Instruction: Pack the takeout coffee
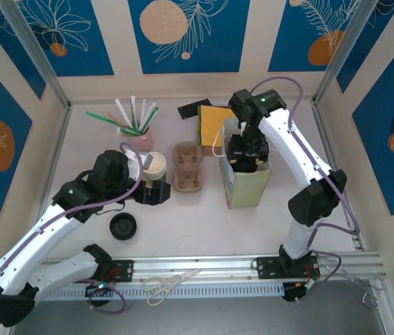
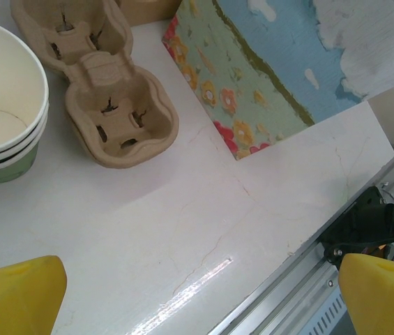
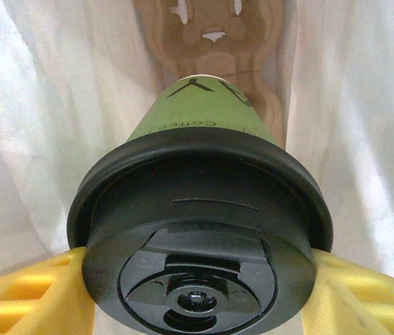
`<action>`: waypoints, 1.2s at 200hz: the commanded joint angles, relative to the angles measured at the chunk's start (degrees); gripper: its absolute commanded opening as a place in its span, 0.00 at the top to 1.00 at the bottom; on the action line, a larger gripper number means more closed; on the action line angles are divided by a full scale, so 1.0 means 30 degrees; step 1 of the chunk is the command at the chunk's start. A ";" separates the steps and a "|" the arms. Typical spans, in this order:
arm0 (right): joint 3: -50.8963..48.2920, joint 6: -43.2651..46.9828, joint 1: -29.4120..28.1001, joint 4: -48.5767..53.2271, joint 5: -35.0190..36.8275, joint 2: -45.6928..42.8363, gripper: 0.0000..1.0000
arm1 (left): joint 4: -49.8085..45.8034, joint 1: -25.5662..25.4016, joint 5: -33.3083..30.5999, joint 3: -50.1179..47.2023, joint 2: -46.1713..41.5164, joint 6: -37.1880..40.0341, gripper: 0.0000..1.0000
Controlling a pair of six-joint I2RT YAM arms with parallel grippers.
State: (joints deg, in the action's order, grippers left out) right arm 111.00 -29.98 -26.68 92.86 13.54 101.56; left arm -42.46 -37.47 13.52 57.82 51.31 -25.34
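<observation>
Note right fingers [image 3: 33,296] clenched on the takeout coffee [image 3: 197,118] at its lid [image 3: 197,230], inside the bag [image 3: 50,105], above the carrier [image 3: 252,35]. Expect tipping or a popped lid if released off-centre. Note left fingers [image 2: 15,296] released, above the surface [image 2: 183,223].

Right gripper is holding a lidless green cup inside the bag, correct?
No: the cup in the right gripper wears a black lid, as the right wrist view shows. It is green, and held inside the bag.

Blue leaf-print walls [image 1: 203,42] (cream trim), white tabletop [image 1: 203,227]
</observation>
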 commanded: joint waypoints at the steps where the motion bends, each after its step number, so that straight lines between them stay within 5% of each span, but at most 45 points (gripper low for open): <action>1: -0.0400 0.0298 -0.0103 0.2683 -0.0148 0.0163 0.34 | -0.0237 -0.0104 0.0231 0.0251 -0.0373 0.0160 0.00; 240: -0.2831 0.0164 -0.0373 0.0692 -0.0676 0.0465 0.34 | -0.0114 -0.0083 0.0152 -0.0157 -0.0609 -0.0281 0.00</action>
State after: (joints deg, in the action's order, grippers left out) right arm 103.70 -28.97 -27.79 92.84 13.10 104.51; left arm -42.44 -37.47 13.52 57.58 49.98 -25.58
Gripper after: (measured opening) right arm 0.662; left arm 0.998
